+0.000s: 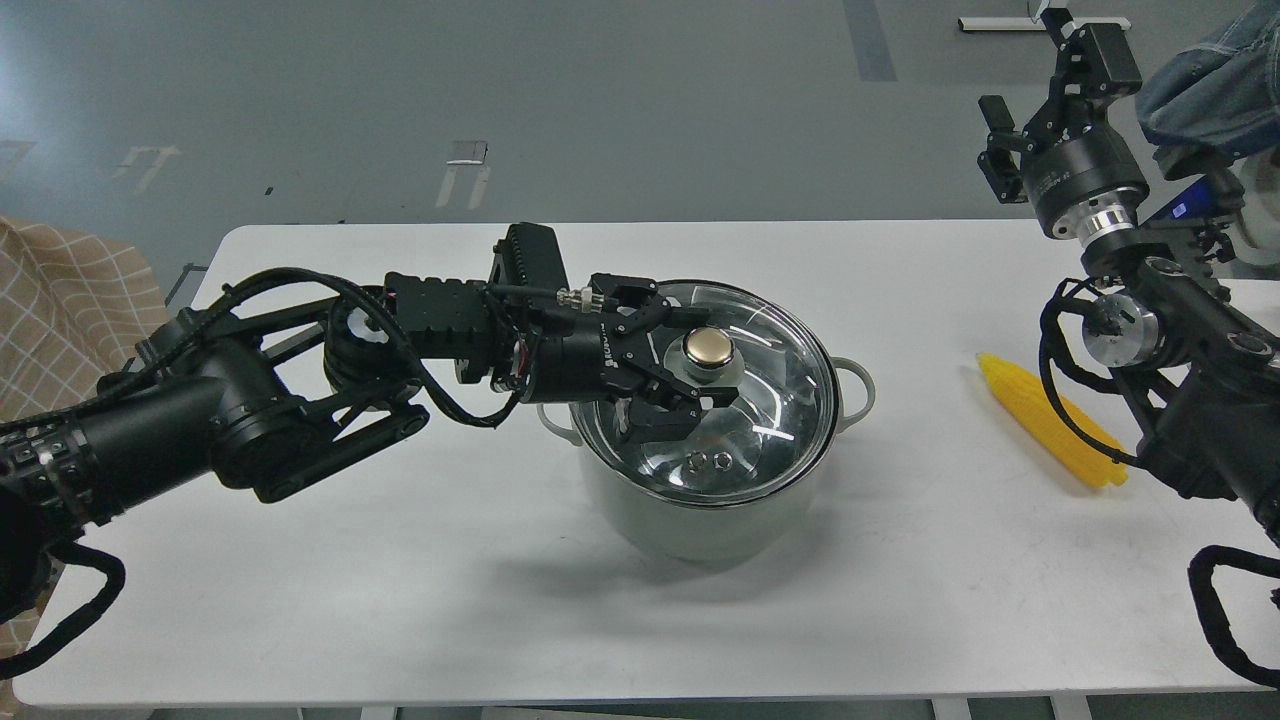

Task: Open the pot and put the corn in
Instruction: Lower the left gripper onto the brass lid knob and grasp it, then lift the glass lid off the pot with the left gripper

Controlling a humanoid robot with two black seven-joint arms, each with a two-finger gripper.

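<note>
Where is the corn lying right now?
In the head view, the corn lies on the white table, right of the lidded pot and apart from it, partly behind the right arm.

White lettering is running along the left gripper (690, 372) body, at nine o'clock from the lid's knob (708, 348), too blurred for reading; nothing else is legible.

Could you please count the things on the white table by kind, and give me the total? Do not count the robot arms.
Pots: 1, the pot, pale grey-green, near the middle of the table.
Lids: 1, the glass lid with a gold knob, resting on the pot.
Corn cobs: 1, the corn, yellow, lying on the right side.
Total: 3
</note>
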